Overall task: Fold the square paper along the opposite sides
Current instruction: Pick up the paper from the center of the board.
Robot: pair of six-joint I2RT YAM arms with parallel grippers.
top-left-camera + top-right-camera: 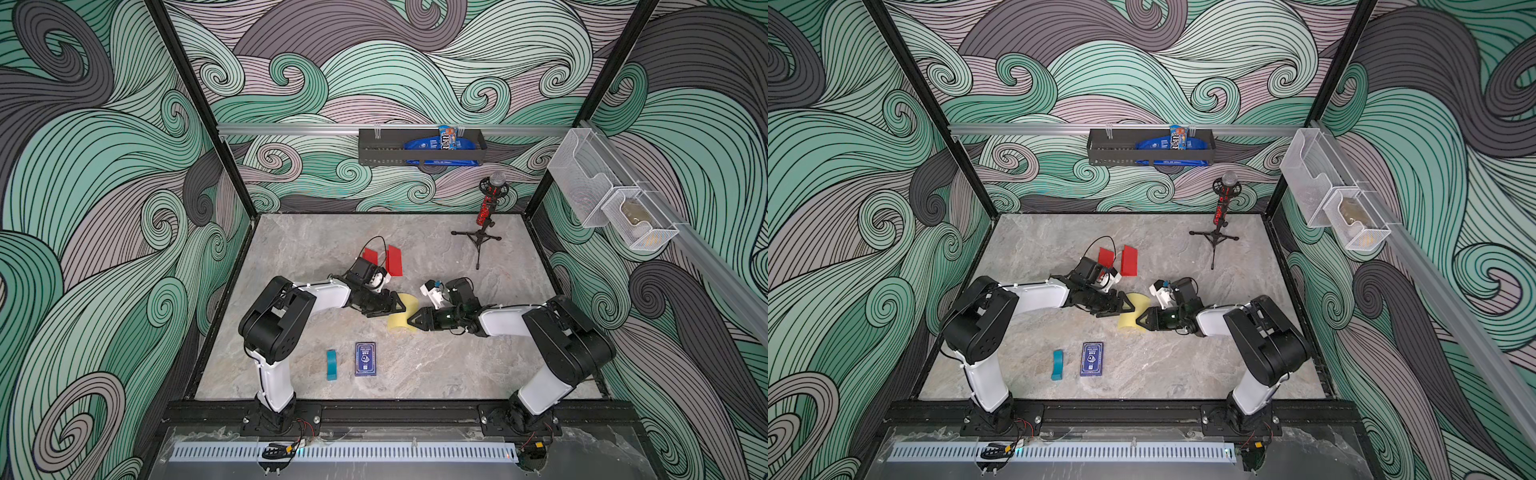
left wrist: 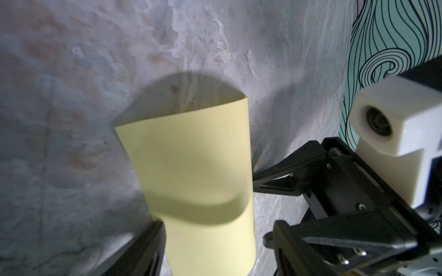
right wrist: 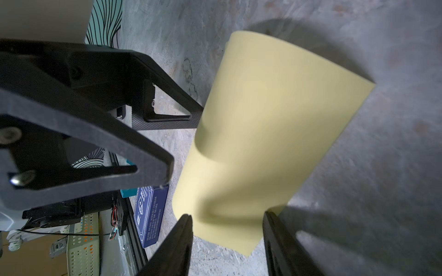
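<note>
The square paper point(image 1: 397, 322) is pale yellow and lies mid-table, bowed into a curve with one end lifted off the marble. Both black grippers meet over it from opposite sides. My left gripper point(image 1: 402, 306) points right; in its wrist view the paper point(image 2: 198, 155) runs out between the spread fingers point(image 2: 148, 248), with a bare strip of table beside one of them, so my left gripper point(image 2: 214, 230) is open. My right gripper point(image 1: 410, 321) points left. Its jaws straddle the paper's near end point(image 3: 263, 119), so my right gripper point(image 3: 227, 215) is open too; whether the fingers point(image 3: 181, 239) press the paper I cannot tell.
Two red pieces point(image 1: 394, 260) lie behind the left wrist. A blue card box point(image 1: 365, 359) and a teal piece point(image 1: 331, 365) sit toward the front. A microphone on a tripod point(image 1: 484, 216) stands back right. A black basket point(image 1: 419, 147) hangs on the back wall.
</note>
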